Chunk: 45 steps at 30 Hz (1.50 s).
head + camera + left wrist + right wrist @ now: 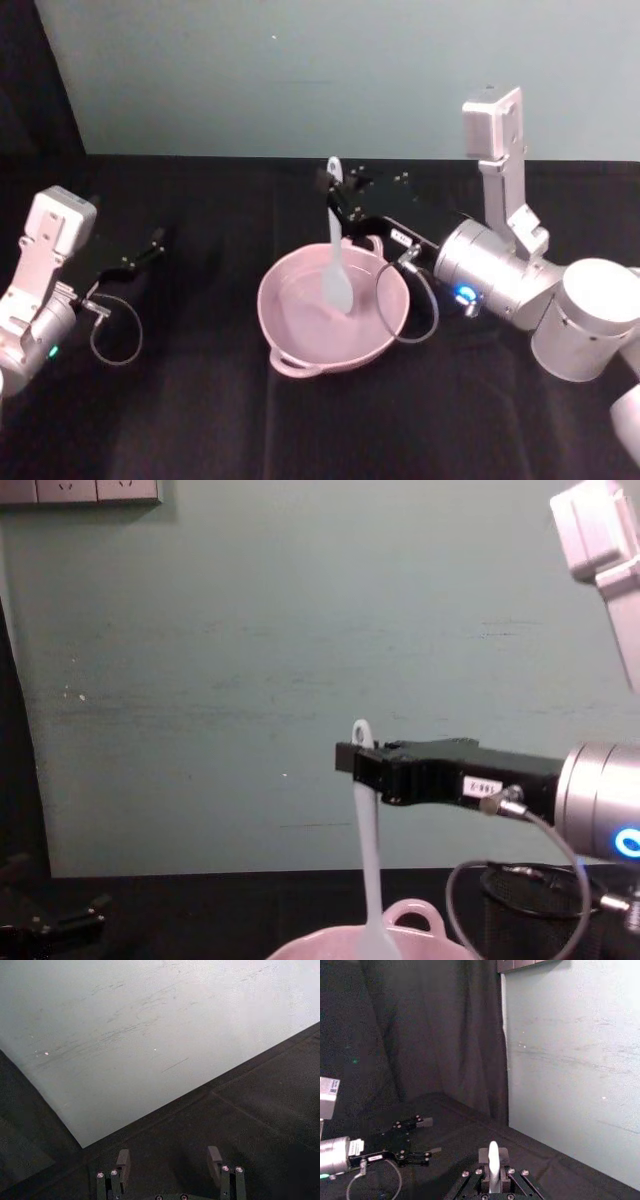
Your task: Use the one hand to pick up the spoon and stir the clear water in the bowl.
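One arm working | head: right gripper (pixel 332 195) clamped high on spoon (pixel 337 270), paddle dipped in pink bowl (pixel 272 300); left gripper (pixel 152 246) parked at bowl's 9 o'clock | left wrist: its fingers (pixel 123 1160) apart, empty | right wrist: handle upright between jaws | chest: advise slow small circles, paddle kept off the rim.

Light's soft and pretty flat overall. The pale teal wall (pixel 250 680) takes it evenly and is the brightest thing in both wrist views, with a few tiny bright specks on it. The black desk (pixel 200 430) just swallows the light, so no shadows read on it, and the black curtain (pixel 420 1035) is really dim. The pink bowl (pixel 330 360) has soft glare along its rim, the silver right arm (pixel 490 275) catches bright highlights, and its blue ring (pixel 465 297) glows. The right end effector (pixel 352 760) reads near-black against the wall.
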{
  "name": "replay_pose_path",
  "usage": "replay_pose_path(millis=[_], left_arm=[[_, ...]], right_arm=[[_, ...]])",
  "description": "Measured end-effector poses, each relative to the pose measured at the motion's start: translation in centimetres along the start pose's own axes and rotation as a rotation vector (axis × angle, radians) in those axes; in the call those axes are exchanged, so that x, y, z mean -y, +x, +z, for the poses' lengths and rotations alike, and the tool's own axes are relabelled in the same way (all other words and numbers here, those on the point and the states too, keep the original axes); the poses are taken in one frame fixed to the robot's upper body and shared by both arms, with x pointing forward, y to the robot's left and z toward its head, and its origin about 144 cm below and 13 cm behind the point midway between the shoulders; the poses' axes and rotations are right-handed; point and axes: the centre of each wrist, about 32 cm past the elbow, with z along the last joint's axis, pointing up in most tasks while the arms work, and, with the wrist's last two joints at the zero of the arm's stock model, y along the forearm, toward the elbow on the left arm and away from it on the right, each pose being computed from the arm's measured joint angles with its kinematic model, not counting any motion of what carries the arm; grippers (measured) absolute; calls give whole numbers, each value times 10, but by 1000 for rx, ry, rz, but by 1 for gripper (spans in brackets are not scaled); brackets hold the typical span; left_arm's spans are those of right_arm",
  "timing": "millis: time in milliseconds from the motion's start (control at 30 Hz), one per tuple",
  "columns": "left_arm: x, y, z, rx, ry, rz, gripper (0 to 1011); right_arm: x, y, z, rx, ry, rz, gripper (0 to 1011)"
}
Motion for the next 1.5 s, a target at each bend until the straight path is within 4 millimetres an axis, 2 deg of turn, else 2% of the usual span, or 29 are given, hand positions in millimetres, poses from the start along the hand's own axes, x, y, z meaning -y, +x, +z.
replay_pose_path(millis=[267,367,733,867,1133,1500], left_arm=[[0,0,0,0,0,0,1011],[0,0,0,0,0,0,1011],[0,0,0,0,0,0,1011],[0,0,0,0,0,0,1011],[0,0,0,0,0,0,1011],[0,0,0,0,0,0,1011]], right_arm=[[-12,-4,-16,-59,15,23,118],[-23,-4,-22,-97,36,29,118],[-38,13,-35,-153,70,-27,118],[-36,21,-36,-148,76,-60,118],[-18,32,-33,-112,76,-119,118],[2,17,-28,-78,43,-95,118]])
